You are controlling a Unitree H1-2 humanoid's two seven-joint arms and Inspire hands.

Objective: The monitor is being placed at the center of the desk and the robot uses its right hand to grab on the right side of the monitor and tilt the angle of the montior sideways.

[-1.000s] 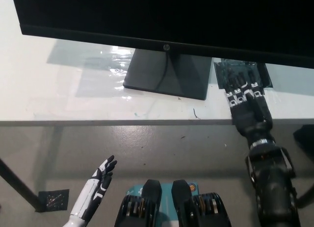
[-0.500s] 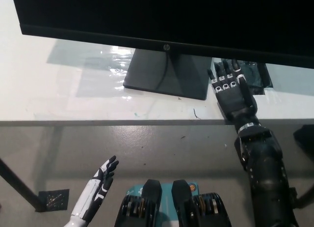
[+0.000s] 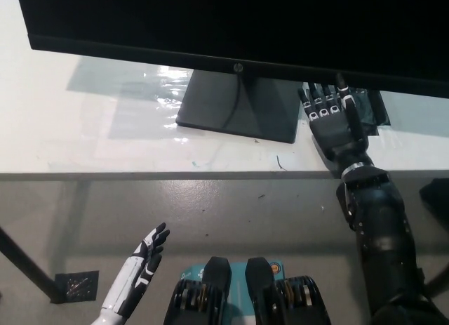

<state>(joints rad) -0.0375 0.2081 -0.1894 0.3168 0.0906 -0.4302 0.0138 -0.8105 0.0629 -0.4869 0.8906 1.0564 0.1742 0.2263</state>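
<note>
Toward the far edge of the white desk (image 3: 84, 128), the monitor (image 3: 231, 27) stands on its dark base (image 3: 238, 106), its black screen running across the far side. My right hand (image 3: 333, 121) reaches over the desk's near edge just right of that base, fingers stretched forward and slightly spread, holding nothing, their tips at the screen's lower bezel; I cannot tell whether they touch it. My left hand (image 3: 144, 258) hangs low off the desk, over the floor, fingers extended, empty.
</note>
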